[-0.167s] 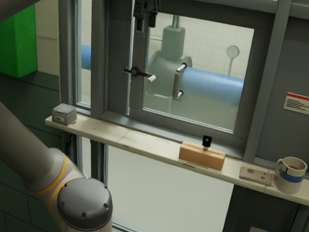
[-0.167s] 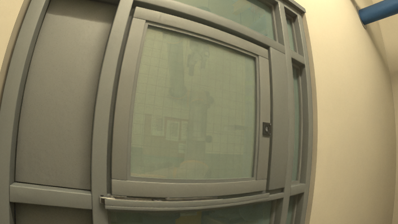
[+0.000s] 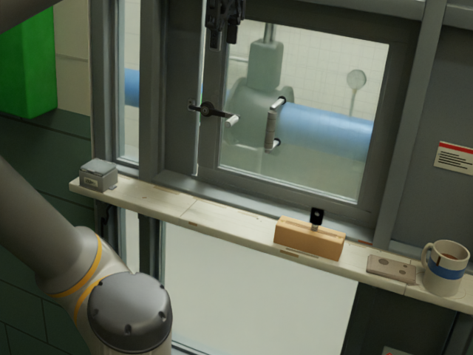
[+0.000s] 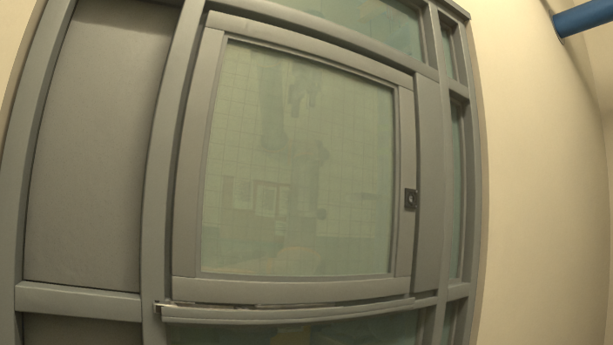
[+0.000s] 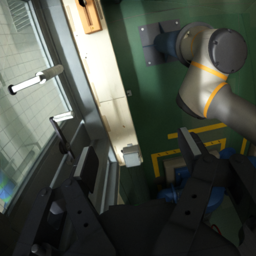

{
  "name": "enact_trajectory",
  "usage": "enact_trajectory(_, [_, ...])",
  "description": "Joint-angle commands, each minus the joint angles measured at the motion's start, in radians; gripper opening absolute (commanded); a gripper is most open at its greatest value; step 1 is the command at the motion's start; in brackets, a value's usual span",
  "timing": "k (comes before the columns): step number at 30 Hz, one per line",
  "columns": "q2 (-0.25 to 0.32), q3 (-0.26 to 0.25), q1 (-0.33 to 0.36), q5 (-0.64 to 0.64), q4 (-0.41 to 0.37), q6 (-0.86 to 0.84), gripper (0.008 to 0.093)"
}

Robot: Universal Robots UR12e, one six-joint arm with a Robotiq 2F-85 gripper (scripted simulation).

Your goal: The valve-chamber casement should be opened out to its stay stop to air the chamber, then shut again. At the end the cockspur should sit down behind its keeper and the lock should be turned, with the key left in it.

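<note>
Only the fingers of my gripper (image 3: pixel 223 36) show at the top of the side camera, open and empty, hanging high above the cockspur handle (image 3: pixel 214 112). The cockspur is a black lever with a white tip (image 5: pixel 63 116), lying across the casement's left stile. The grey casement (image 3: pixel 282 114) sits closed in its frame, with a grey pull handle (image 3: pixel 272 128) on its glass. The black-headed key (image 3: pixel 316 218) stands in a wooden block (image 3: pixel 308 237) on the sill below. From outside, the lock plate (image 4: pixel 410 199) shows on the casement's stile.
A blue-banded mug (image 3: pixel 445 266) stands at the sill's right end beside a flat grey pad (image 3: pixel 391 269). A small grey box (image 3: pixel 98 174) sits at the sill's left end. My arm's shoulder (image 3: pixel 114 305) fills the lower left.
</note>
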Motion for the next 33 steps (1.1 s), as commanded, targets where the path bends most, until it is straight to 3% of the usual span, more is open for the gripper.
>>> enact_trajectory(1, [0.000, -0.001, 0.000, 0.000, 0.000, 0.000, 0.0814])
enact_trajectory(18, [0.000, -0.001, 0.000, 0.000, 0.000, 0.000, 0.0480])
enact_trajectory(33, [-0.002, 0.005, 0.001, 0.000, -0.004, -0.017, 0.0480])
